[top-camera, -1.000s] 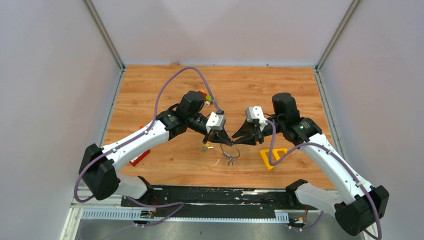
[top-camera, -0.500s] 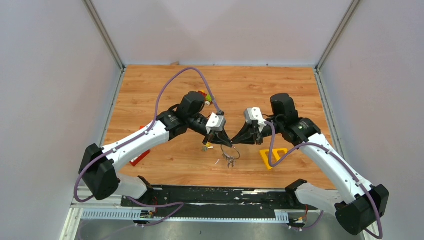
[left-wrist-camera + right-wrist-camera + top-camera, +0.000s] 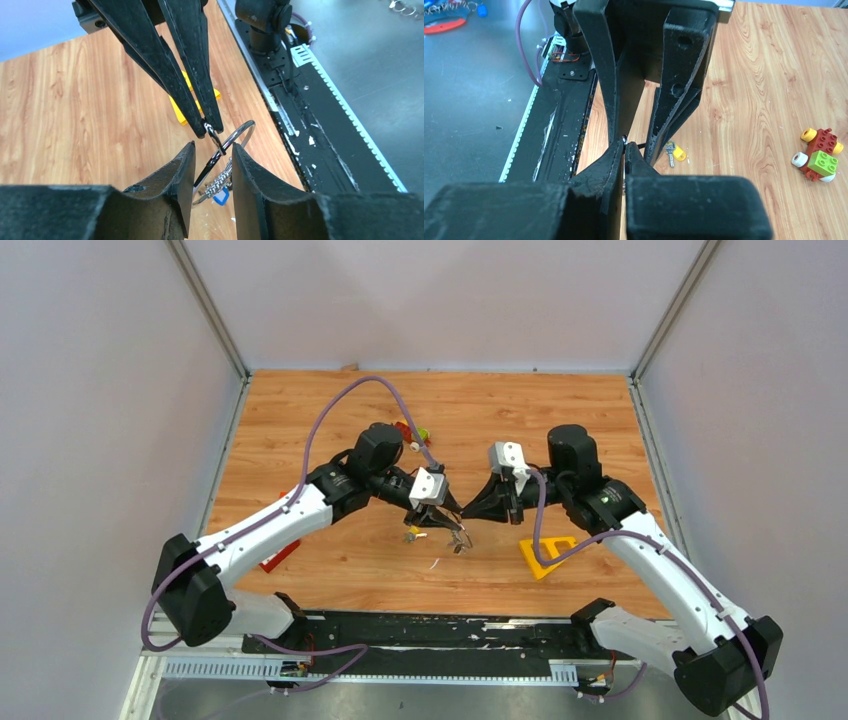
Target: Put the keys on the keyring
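The right tool pinches one keyring point(image 3: 227, 150); one yellow-tagged key point(image 3: 672, 152) lies apart.

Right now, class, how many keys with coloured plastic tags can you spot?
2. The yellow-tagged silver key lies loose on the wooden table; the blue-tagged key hangs in the bunch under the thin silver wire ring. Others may be hidden.

keyring point(image 3: 227, 145): thin silver wire, tilted, lifted | keys point(image 3: 218, 186): hang below it, apparently threaded | yellow-tagged key point(image 3: 673, 152): on table, apart
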You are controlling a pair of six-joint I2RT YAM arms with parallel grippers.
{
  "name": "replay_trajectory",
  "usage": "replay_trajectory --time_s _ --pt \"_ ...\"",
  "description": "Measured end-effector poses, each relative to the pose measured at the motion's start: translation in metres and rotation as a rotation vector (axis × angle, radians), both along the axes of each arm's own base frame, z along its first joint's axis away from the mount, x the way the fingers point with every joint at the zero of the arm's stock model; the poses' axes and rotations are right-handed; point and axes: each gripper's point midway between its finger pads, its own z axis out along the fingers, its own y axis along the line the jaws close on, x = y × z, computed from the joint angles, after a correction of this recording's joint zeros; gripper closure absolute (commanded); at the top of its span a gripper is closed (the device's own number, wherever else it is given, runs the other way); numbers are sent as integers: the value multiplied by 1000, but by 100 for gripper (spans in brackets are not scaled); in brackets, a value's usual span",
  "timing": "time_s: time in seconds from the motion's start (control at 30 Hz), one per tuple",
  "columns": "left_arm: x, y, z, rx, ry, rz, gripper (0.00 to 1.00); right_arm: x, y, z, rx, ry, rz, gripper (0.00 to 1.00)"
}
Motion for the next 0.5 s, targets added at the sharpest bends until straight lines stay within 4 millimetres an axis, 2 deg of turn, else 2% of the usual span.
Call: replay_trajectory --time_s 0.23,0.5 --pt "6 0 -3 0 -55 6 69 1 2 10 26 32 -19 100" --pt "5 1 -6 13 -61 -5 66 1 2 5 24 43 -25 100"
